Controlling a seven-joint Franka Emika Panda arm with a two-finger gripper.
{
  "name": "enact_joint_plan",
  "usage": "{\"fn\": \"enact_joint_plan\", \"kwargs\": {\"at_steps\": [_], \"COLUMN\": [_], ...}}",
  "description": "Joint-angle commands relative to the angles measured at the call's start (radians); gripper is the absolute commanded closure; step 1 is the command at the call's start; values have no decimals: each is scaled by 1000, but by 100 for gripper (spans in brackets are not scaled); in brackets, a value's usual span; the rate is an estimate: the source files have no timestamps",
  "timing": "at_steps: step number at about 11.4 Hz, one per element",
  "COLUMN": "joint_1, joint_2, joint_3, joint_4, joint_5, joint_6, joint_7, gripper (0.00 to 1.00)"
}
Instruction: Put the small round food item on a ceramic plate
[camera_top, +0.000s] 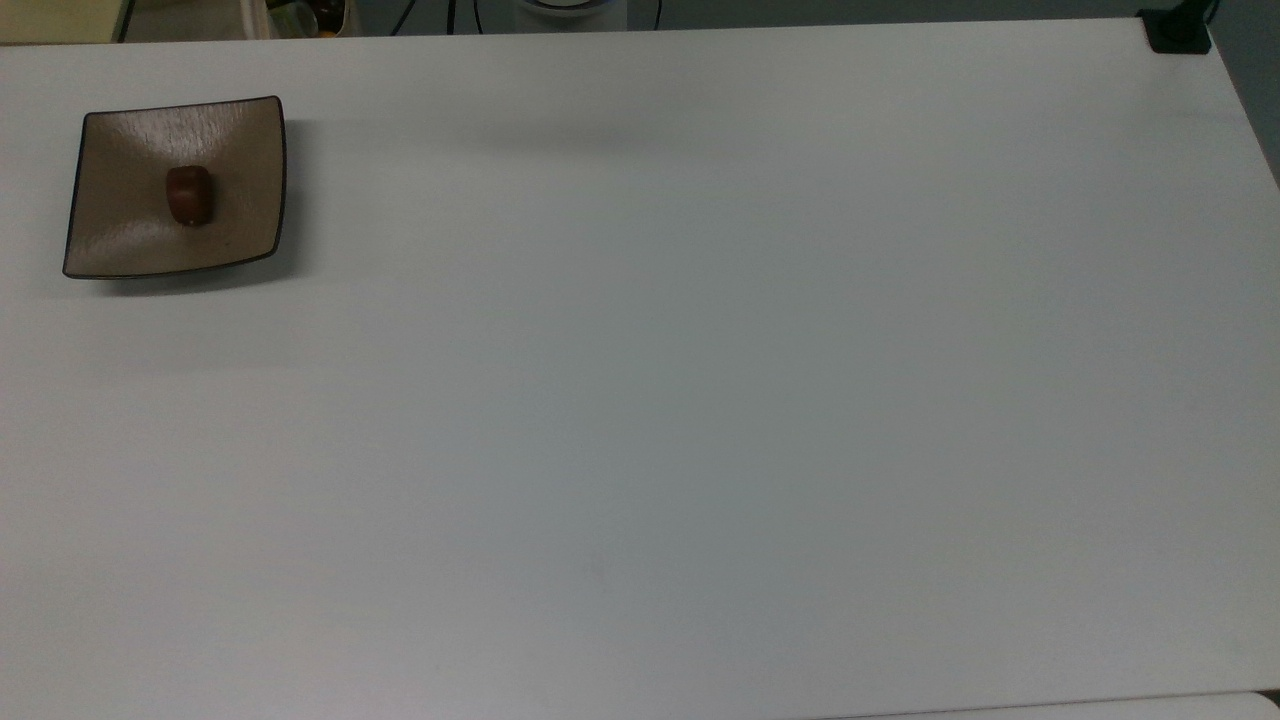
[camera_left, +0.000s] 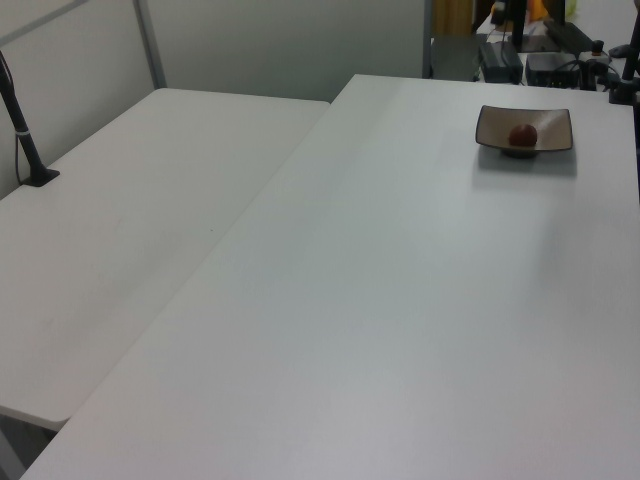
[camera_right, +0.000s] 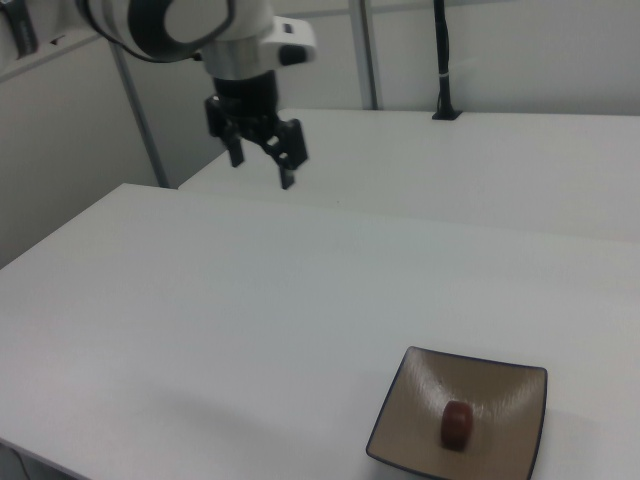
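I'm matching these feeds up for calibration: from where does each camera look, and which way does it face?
Top view: overhead, looking down on the table; plate at its upper left.
Left view: beside the table, looking along it toward the far plate.
Right view: near the plate, facing the open gripper and arm.
All share the plate holding the food.

White table (camera_top: 700, 400) carried one square tan ceramic plate (camera_top: 120, 240) near the top view's upper-left corner | plate sat flat on the tabletop | second white table (camera_left: 130, 240) stood alongside at the left view's left
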Motion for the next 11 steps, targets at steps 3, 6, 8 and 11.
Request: {"fn": "enact_joint_plan", "kwargs": {"at_steps": [3,6,8,11], "joint_1": [176,213,214,211], "joint_2": [-18,-18,-19,-18], "joint_3": [-2,9,15,14], "joint_4": [-56,-93,-110,-107], "joint_5": [-53,-84,-85,-85], "joint_6": [12,85,111,114], "joint_7": [115,115,108,98], "gripper": [0,0,0,0]}}
